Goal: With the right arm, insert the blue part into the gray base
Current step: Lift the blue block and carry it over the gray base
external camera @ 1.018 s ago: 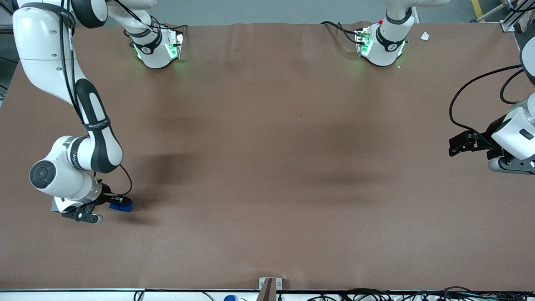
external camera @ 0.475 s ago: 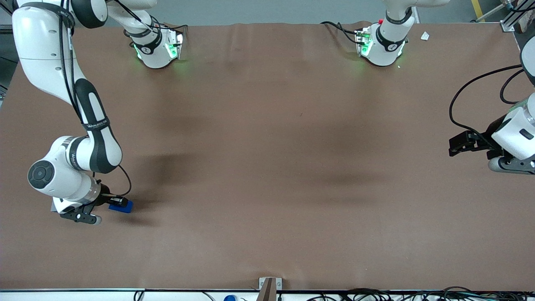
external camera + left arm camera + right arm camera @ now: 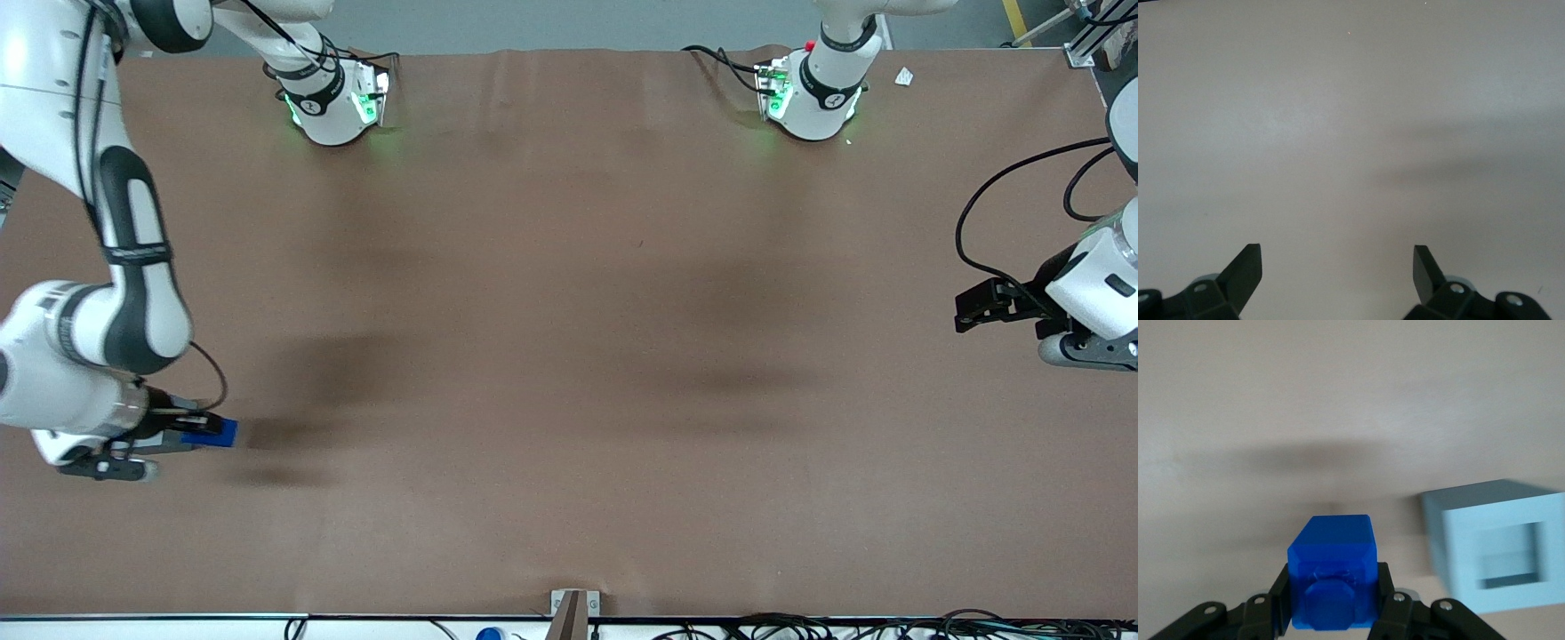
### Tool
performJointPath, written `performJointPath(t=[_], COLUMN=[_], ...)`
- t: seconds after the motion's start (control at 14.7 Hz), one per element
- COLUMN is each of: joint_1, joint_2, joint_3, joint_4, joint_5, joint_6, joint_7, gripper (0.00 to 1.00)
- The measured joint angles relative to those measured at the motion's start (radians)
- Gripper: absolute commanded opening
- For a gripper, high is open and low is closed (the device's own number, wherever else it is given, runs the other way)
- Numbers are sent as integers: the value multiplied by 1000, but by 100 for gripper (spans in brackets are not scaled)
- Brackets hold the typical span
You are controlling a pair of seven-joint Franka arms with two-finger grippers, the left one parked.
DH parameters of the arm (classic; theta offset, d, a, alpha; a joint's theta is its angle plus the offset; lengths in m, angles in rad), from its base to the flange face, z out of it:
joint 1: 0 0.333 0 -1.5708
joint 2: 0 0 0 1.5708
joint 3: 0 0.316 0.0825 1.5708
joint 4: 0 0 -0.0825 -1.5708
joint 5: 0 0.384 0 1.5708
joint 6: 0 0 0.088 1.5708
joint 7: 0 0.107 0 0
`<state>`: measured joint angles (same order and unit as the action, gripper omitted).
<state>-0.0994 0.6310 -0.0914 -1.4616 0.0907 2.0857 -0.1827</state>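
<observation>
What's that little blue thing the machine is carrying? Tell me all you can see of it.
The blue part is a small bright-blue block, plastic by its look, with bevelled upper edges and a round boss on the face toward the wrist camera. The tool is shut on it, fingers pressing both sides. It hangs above the brown table, beside the gray base, not touching it.

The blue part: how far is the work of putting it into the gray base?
Done: the gripper is shut on the blue part and holds it above the table, at the working arm's end. In hand: carrying it to the gray base, which the right wrist view shows beside the part. Left: the square recess is empty, so aligning, lowering and releasing remain.
</observation>
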Motion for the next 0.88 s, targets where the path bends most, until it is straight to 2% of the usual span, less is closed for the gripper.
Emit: performJointPath(t=[0.34, 0.61, 0.88], joint_1=[-88, -94, -123], joint_2=[-18, -7, 41], joint_3=[0, 0, -1], joint_4=[5, 13, 66], joint_5=[-3, -39, -45], joint_6=[-20, -23, -37], joint_7=[-188, -196, -196], gripper=[0, 0, 0])
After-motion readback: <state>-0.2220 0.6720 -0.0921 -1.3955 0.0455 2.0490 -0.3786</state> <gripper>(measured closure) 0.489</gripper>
